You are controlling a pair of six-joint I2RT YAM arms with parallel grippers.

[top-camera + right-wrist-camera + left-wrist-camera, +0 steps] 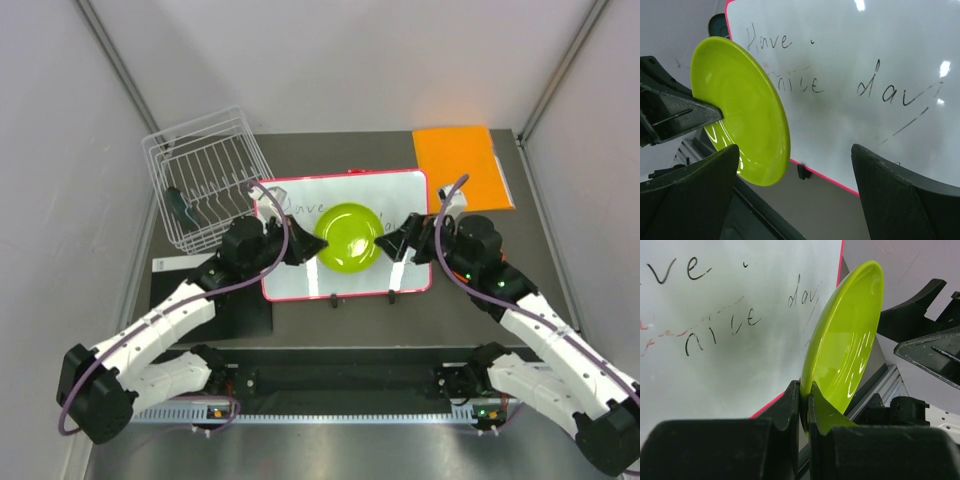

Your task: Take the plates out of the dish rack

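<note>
The lime green plate (347, 237) is held above the whiteboard between the two arms. My left gripper (312, 244) is shut on its left rim; the left wrist view shows the jaws (805, 400) pinching the plate's edge (845, 345). My right gripper (386, 243) is open at the plate's right rim, not touching it. In the right wrist view the plate (740, 110) stands by the left finger of the open gripper (794, 150). The white wire dish rack (205, 165) stands at the back left with a dark green-teal plate (178, 206) in it. An orange-red plate is partly in view at the right, mostly hidden under my right arm.
The red-framed whiteboard (300, 275) lies flat in the middle under the plate. A flat orange sheet (460, 165) lies at the back right. A black mat (245, 318) lies in front of the rack. White walls close in on both sides.
</note>
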